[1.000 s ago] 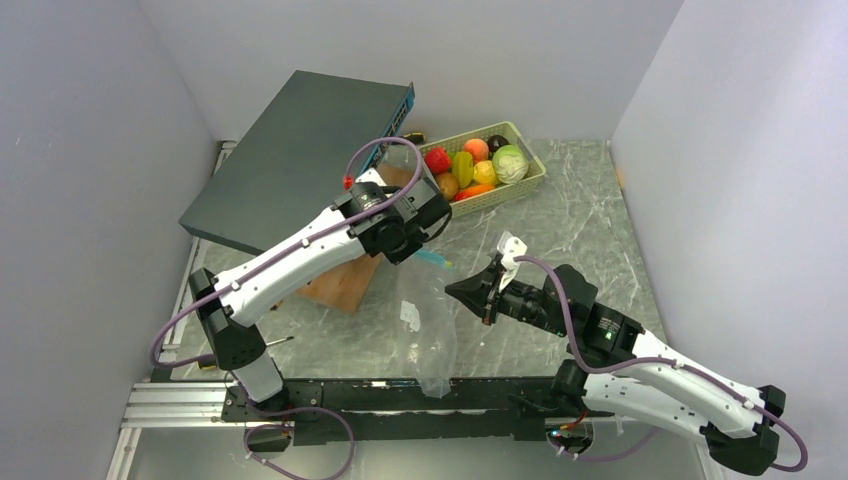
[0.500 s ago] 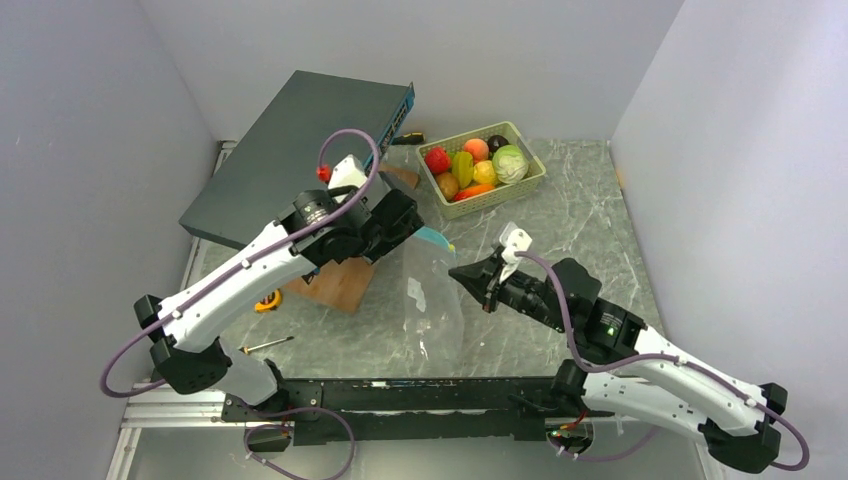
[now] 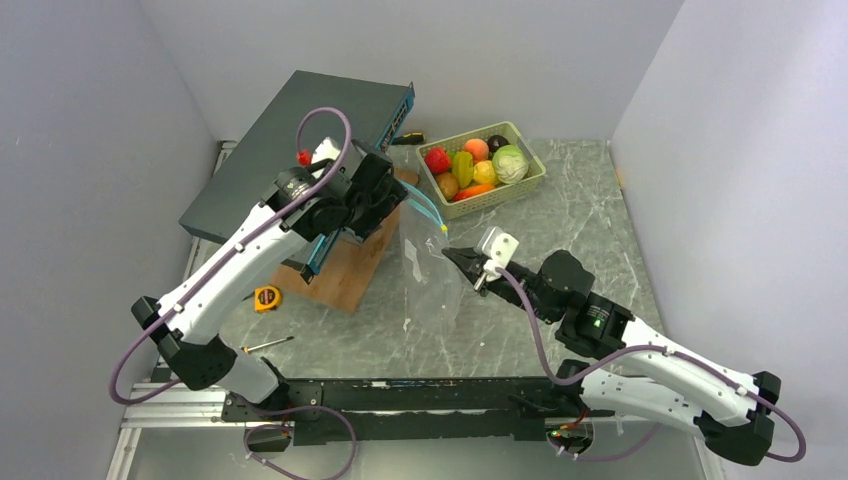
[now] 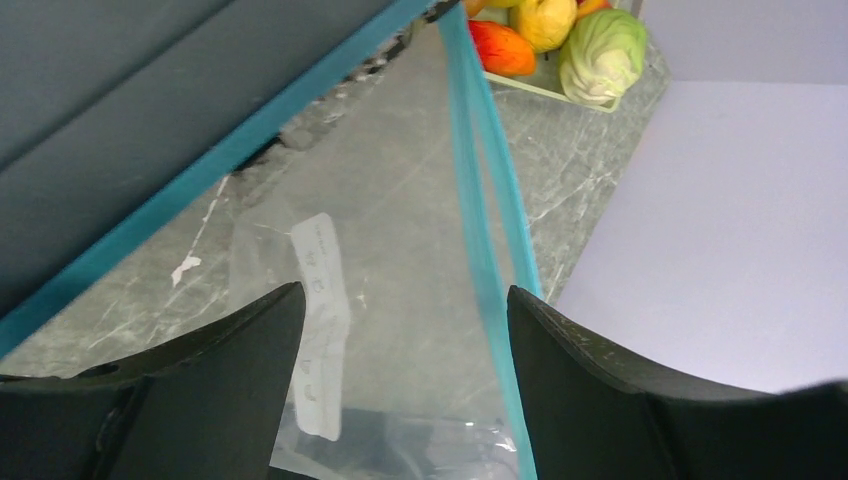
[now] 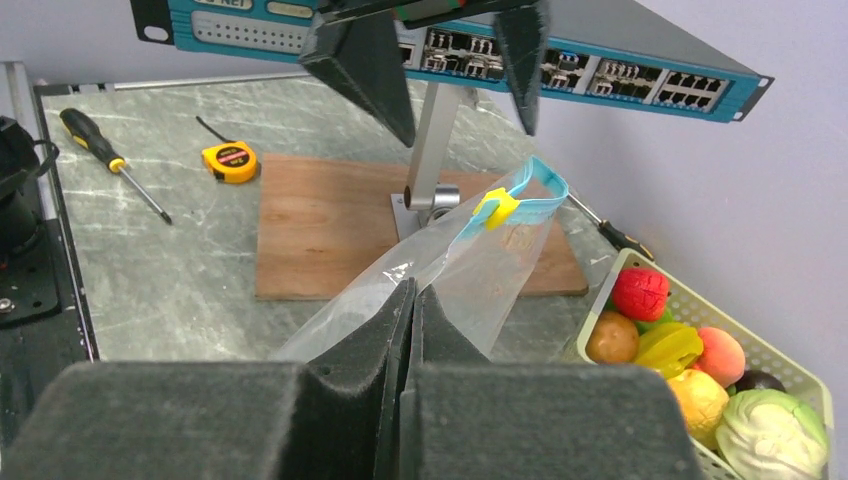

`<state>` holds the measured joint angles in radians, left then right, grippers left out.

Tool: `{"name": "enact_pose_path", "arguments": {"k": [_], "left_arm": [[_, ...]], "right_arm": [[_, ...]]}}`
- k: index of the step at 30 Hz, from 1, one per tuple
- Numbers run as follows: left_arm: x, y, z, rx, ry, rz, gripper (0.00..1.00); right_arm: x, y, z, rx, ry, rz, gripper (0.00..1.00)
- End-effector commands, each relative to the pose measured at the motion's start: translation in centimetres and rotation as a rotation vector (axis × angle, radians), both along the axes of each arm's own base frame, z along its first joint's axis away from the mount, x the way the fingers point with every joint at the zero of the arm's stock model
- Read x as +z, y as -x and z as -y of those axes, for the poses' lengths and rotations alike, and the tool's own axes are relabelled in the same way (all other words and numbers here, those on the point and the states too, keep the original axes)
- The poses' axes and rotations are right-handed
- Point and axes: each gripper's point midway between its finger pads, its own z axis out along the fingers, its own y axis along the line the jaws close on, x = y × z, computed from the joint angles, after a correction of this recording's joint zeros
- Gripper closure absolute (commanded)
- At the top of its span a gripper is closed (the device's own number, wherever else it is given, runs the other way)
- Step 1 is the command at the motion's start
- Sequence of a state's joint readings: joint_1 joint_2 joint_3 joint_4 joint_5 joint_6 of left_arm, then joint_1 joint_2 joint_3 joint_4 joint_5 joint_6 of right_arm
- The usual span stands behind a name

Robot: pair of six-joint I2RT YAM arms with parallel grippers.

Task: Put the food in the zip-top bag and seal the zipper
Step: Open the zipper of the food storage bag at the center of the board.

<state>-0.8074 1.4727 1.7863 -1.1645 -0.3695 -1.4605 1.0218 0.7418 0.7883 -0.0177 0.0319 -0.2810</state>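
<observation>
Food (image 3: 478, 166) in red, orange, yellow and green lies heaped in the pale green basket (image 3: 505, 193) at the far side of the table (image 3: 580, 230); none of it is in the bag. The clear bag (image 3: 425, 270) is held up near the basket, with its teal zipper (image 3: 425, 208) uppermost and the mouth parted in a loop. The right hand (image 3: 452, 256) is clenched on the bag's side film, just below the mouth. The left hand (image 3: 392, 205) hangs at the mouth with its fingers (image 4: 230, 380) spread wide and the zipper showing between them. Whether they touch it, I cannot tell. A network switch (image 3: 300, 140) leans over a wooden board (image 3: 345, 278).
</observation>
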Motion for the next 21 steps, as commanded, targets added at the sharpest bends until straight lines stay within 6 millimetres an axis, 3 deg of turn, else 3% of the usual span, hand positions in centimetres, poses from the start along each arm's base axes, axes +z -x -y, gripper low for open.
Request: {"name": "enact_pose_path", "arguments": {"k": [1,8,15,21], "left_arm": [[1.6,-0.5,1.5,-0.035,0.046,0.011,0.22],[-0.9,-0.7,2.1,-0.005,0.022,-0.067,0.30],[-2.1,-0.8,2.3,0.006,0.009,-0.099,0.50],[-2.4,-0.4,2.7,-0.025,0.018,-0.114,0.51]], "right_arm": [[1.8,0.5,-0.3,0.033,-0.032,0.092,1.00],[1.2,0.6,-0.6,0.030,-0.011,0.097,1.00],[1.1,0.7,-0.6,0.013,-0.001,0.111,1.00],[1.2,0.9,-0.4,0.009,0.000,0.126,1.00]]}}
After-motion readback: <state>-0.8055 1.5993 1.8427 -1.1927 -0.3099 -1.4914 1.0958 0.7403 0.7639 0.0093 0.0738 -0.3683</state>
